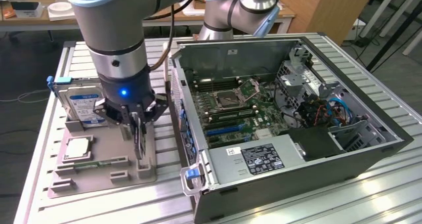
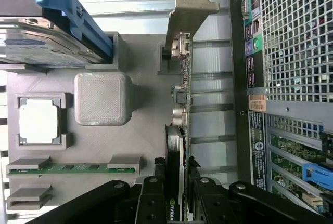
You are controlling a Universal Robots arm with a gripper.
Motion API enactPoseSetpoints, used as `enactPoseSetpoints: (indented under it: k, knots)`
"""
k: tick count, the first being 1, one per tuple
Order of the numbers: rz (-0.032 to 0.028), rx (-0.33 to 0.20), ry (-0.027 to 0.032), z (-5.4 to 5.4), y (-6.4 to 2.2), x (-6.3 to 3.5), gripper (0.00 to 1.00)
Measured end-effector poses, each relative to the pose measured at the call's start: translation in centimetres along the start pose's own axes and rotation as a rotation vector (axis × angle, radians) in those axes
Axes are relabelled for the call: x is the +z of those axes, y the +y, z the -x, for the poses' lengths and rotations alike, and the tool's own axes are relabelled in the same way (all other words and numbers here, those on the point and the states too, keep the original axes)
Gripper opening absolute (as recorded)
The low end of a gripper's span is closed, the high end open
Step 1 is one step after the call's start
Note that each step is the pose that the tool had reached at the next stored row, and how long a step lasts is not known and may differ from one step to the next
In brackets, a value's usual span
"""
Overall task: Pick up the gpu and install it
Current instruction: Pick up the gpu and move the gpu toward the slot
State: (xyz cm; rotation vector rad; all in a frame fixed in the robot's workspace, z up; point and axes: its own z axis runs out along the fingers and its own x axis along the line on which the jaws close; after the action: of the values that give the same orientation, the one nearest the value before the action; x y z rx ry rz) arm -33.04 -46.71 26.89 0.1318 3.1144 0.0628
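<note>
The gpu (image 1: 138,141) is a thin dark card standing on edge over the grey fixture tray (image 1: 108,152), at the exterior view's left of the open computer case (image 1: 369,152). My gripper (image 1: 135,119) points straight down and is opening around the card's upper edge. In the wrist view the gpu (image 2: 182,104) runs edge-on away from my gripper (image 2: 177,195), one dark finger (image 2: 154,195) on each side. Its pale metal bracket (image 2: 190,5) sits at the far end. I cannot tell whether the card's lower edge still rests in the tray.
A silver hard drive (image 1: 82,105) with a blue clip stands in the tray, with a processor chip (image 1: 77,147) and a green memory stick (image 2: 73,168) nearby. The motherboard (image 1: 231,105) lies exposed inside the case. Another arm's base (image 1: 231,11) stands behind the case.
</note>
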Motion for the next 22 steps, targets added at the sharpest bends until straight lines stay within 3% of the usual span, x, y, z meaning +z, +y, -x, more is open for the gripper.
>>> enactPoseSetpoints:
  k: [22]
  knots:
    - [0.0,0.0,0.0001,0.1,0.15,-3.7,0.26]
